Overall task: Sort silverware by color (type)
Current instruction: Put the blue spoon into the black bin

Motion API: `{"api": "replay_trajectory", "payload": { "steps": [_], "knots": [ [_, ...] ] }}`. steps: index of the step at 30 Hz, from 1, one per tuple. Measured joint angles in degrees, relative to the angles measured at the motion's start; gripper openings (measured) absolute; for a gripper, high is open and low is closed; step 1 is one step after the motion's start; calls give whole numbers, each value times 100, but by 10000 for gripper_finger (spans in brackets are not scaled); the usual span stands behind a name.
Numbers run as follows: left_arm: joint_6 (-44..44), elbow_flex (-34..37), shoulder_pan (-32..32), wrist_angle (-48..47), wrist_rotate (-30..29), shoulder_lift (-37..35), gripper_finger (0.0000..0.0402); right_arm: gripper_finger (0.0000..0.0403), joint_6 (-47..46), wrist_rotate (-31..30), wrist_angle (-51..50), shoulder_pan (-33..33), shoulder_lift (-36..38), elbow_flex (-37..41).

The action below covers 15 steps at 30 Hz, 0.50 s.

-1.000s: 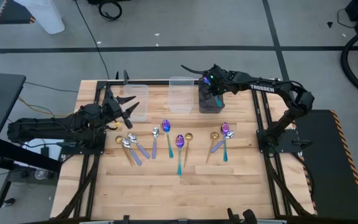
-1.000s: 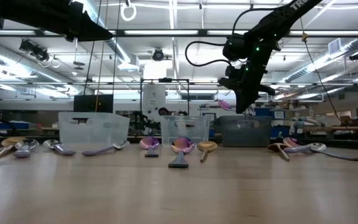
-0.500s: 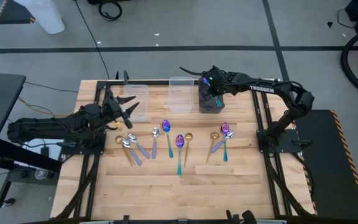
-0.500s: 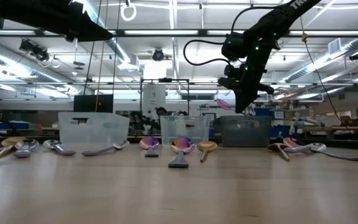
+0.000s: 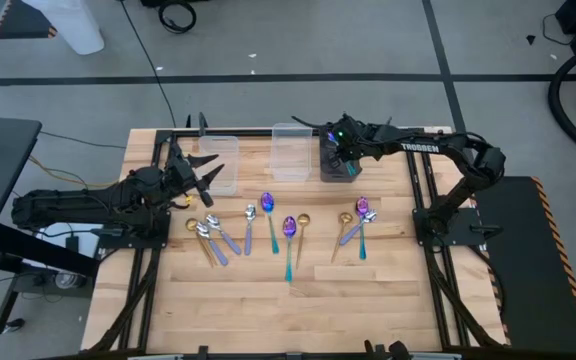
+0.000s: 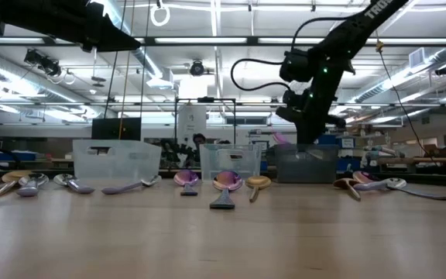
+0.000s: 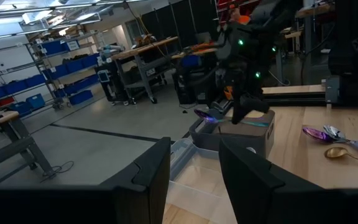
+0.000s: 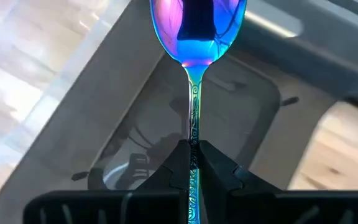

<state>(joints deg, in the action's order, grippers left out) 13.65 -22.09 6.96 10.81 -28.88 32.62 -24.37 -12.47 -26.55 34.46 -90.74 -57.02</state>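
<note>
Pinched between the right gripper's (image 8: 193,163) two dark fingers (image 8: 178,169), the iridescent purple-blue metal spoon (image 8: 196,25) lies crosswise to the pincer: the slim teal handle is clenched at the fingertips and the shiny oval bowl sticks out to one side, over the dark grey rectangular plastic bin (image 8: 73,146). In the right wrist view the bowl hangs above the bin's open interior, near its far rim. From above, that gripper (image 5: 345,160) sits over the dark bin (image 5: 330,170), at the back of the pale wooden table (image 5: 268,290).

Nearer the front of the table, the rest of the silverware lies flat in loose clusters: a group of silver and gold spoons (image 5: 211,238) on the left, purple-blue and gold spoons (image 5: 288,232) in the middle, and a few more spoons (image 5: 356,222) on the right. Behind them stand two clear rectangular plastic bins (image 5: 290,152), side by side to the left of the dark one.

The left gripper (image 5: 202,178) hovers by the leftmost clear bin (image 5: 222,163), its fingers (image 7: 148,171) spread apart and holding nothing.
</note>
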Motion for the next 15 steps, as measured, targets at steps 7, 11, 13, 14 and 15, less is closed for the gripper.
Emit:
{"api": "replay_trajectory", "payload": {
  "steps": [7,11,13,14,15],
  "knots": [
    [-2,0,0,11,0,0,146,27,-234,203,539,22,0,484],
    [-3,0,0,13,-1,0,146,27,-366,210,560,22,0,567],
    [-2,0,-2,13,-1,0,146,27,-448,210,549,26,0,593],
    [-2,0,-2,13,0,0,146,27,-458,213,535,34,0,593],
    [-2,0,-2,14,0,0,146,27,-468,220,540,39,0,593]
  ]
}}
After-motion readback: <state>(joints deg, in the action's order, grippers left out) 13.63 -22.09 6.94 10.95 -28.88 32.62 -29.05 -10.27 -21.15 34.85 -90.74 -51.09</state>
